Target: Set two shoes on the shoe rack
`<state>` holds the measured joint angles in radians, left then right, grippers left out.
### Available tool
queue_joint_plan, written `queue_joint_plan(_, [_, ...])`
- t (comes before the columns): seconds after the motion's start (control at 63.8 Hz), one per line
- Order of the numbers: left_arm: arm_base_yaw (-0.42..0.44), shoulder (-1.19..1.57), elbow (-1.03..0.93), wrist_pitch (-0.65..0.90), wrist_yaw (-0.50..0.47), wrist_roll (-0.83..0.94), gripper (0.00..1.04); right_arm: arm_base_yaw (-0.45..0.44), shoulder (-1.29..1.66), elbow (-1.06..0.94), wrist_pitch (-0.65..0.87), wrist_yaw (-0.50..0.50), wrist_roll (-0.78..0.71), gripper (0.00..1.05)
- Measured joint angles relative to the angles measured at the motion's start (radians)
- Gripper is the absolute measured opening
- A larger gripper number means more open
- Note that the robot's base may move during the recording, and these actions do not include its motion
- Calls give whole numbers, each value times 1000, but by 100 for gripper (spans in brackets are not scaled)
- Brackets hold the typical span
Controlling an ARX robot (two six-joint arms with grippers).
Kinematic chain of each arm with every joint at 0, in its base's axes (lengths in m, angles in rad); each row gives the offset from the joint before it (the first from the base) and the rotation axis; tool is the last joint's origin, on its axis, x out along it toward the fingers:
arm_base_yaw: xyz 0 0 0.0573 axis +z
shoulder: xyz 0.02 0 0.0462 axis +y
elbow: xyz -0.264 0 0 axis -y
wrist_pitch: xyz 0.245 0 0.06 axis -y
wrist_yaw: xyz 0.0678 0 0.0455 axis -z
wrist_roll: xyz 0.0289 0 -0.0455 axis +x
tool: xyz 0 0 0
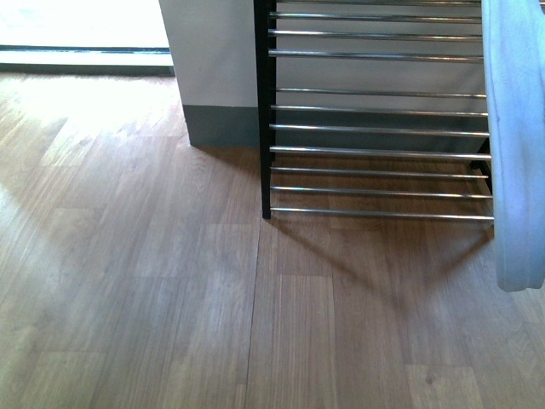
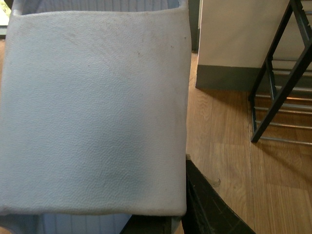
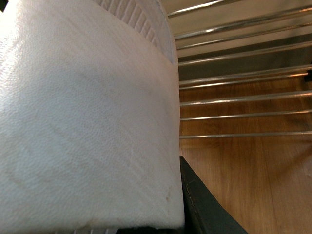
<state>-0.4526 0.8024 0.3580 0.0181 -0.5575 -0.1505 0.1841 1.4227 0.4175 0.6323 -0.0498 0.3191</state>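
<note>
a: left gripper (image 2: pixel 200 204) first. only one dark finger shows, tight beside the first sandal (image 2: pixel 92 112), whose pale strap fills the wrist view. jaw gap hidden. i judge it closed on the sandal, since floor shows well below.

b: right gripper (image 3: pixel 195 214), same story. one dark finger against the second sandal (image 3: pixel 83 122), strap across most of the lens, ribbed footbed at the edge. in the front view that sandal hangs at 3 o'clock, clear of the floor, so it reads as gripped.

a: progress?

b: nothing on the shoe rack (image 1: pixel 375 152) yet. every chrome rod in view is bare. both sandals are up, neither set down. placing is all that's left, by my reading.

a: rack position?

b: front view, 1 o'clock, tiers running from the top edge down to the floor. the second sandal is just in front of its right end. the left wrist view catches the rack from the side, well apart from the first sandal.

a: surroundings?

b: wood floor (image 1: pixel 153 298) from 6 to 9 o'clock. white pillar (image 1: pixel 213 51) with a grey skirting (image 1: pixel 221 126) at 12, just left of the rack. bright strip at 11, too washed out to name.

a: obstacles?

b: the black upright frame (image 1: pixel 265 111) at the rack's left end, close to the pillar, so the left arm likely has to come in past it. gaps between rods could let a sole tip. no sneakers in view.
</note>
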Motion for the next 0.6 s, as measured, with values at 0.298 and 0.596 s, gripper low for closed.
queue_joint_plan(0.298, [0,2,0,0,0,0,2,0,0,0,0,0,0,2])
queue_joint_plan(0.596, [0,2,-2,0,0,0,2,0,1,-1,0,1,0,2])
